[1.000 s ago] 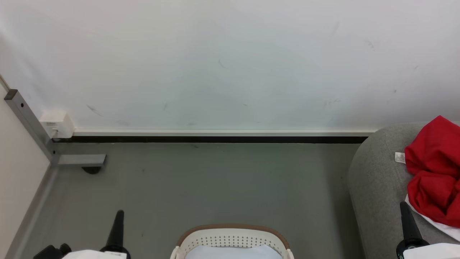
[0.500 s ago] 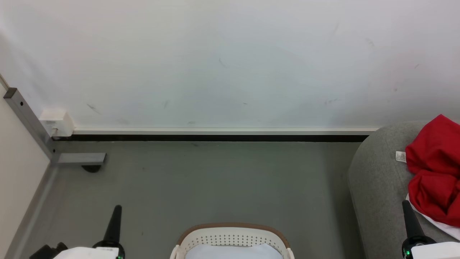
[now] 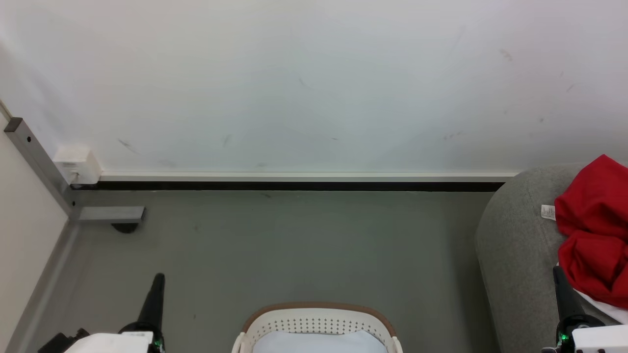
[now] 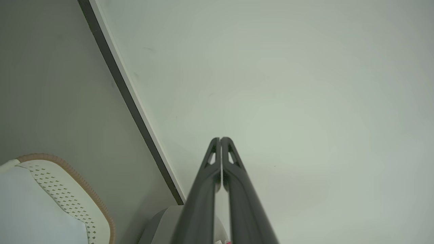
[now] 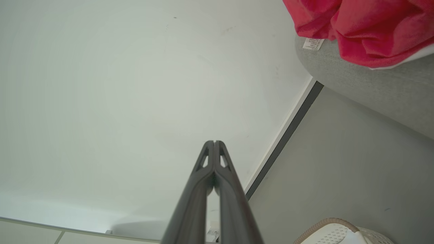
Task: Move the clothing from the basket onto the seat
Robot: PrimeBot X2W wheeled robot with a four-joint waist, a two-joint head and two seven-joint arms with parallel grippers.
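Note:
Red clothing [image 3: 593, 230] lies bunched on the grey seat [image 3: 515, 245] at the right edge of the head view, with a small white label beside it; the same red clothing [image 5: 356, 23] tops the seat [image 5: 366, 88] in the right wrist view. The cream basket [image 3: 316, 323] with its brown rim sits at the bottom centre, a pale lining inside; the basket [image 4: 67, 193] also appears at the lower left of the left wrist view. My left gripper [image 3: 158, 279] points up at the lower left, shut and empty. My right gripper [image 3: 559, 272] stands shut just in front of the red clothing, holding nothing.
A white wall [image 3: 314, 83] with a dark baseboard [image 3: 294, 186] runs across the back. A grey metal frame leg [image 3: 110, 214] and a white box [image 3: 76, 164] stand at the left corner. Grey floor [image 3: 314, 245] lies between basket and wall.
Both grippers have risen slightly in the head view, the left drifting a little left, the right a little right. The clothing and basket stay in place.

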